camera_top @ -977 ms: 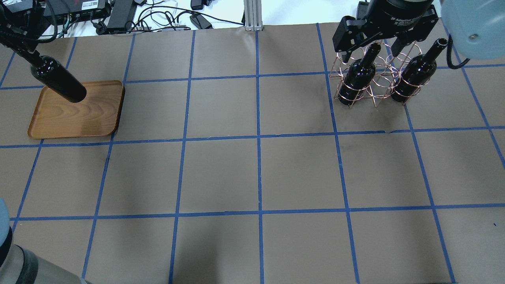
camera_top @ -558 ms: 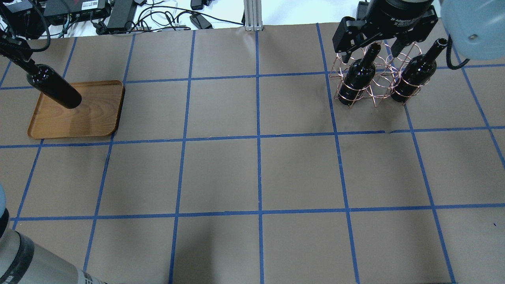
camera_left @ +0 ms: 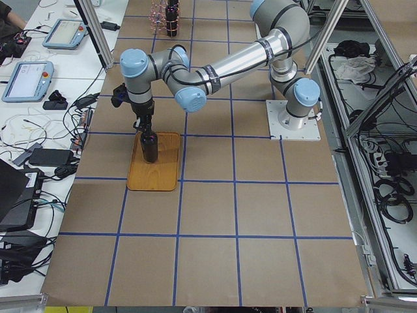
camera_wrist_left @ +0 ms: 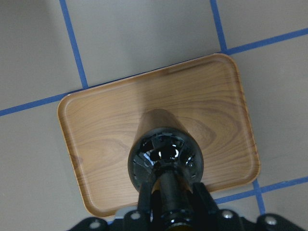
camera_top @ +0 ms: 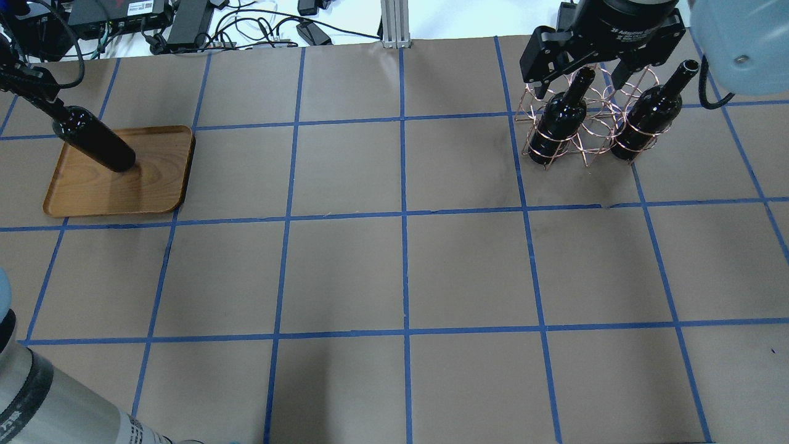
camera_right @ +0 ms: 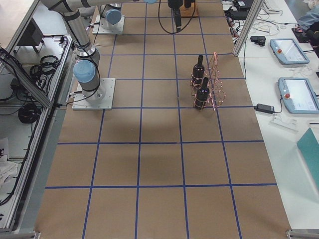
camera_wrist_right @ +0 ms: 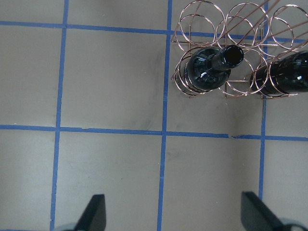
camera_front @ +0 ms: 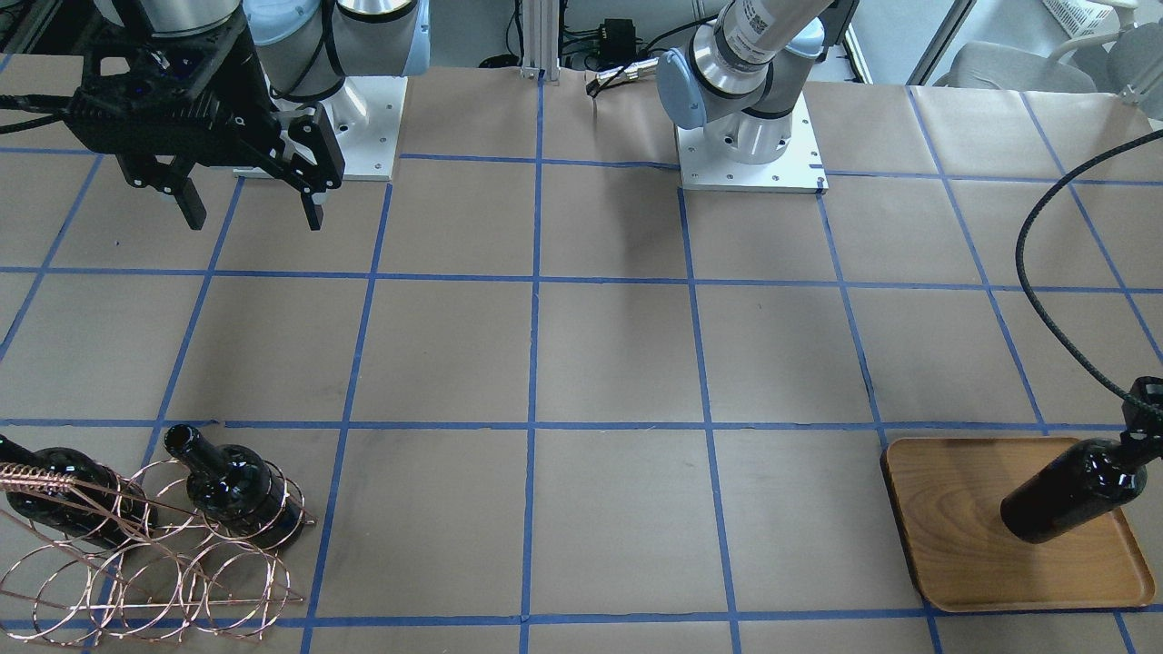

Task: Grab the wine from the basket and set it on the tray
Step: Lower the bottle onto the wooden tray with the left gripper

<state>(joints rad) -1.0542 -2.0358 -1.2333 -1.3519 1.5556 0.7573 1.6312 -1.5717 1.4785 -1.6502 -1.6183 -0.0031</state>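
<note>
My left gripper [camera_wrist_left: 172, 207] is shut on the neck of a glossy black wine bottle [camera_top: 94, 145] and holds it upright over the wooden tray [camera_top: 148, 191]. The bottle's base is at the tray's surface or just above it; I cannot tell if it touches. The bottle [camera_front: 1070, 490] and tray [camera_front: 954, 554] also show in the front view. My right gripper [camera_front: 253, 216] is open and empty, high above the table, off to the side of the copper wire basket [camera_top: 593, 129]. Two more bottles [camera_top: 560, 123] [camera_top: 650, 118] stand in the basket's hoops.
Blue tape lines grid the brown table cover. Cables and black boxes [camera_top: 185, 21] lie beyond the far edge, beside an aluminium post [camera_top: 394, 24]. The left arm's black cable [camera_front: 1036, 272] hangs over the table near the tray. The arm bases [camera_front: 750, 145] stand at the robot's side.
My left gripper has lowered the bottle toward the tray and brought it slightly further in over the tray. The right gripper and the basket have not moved.
</note>
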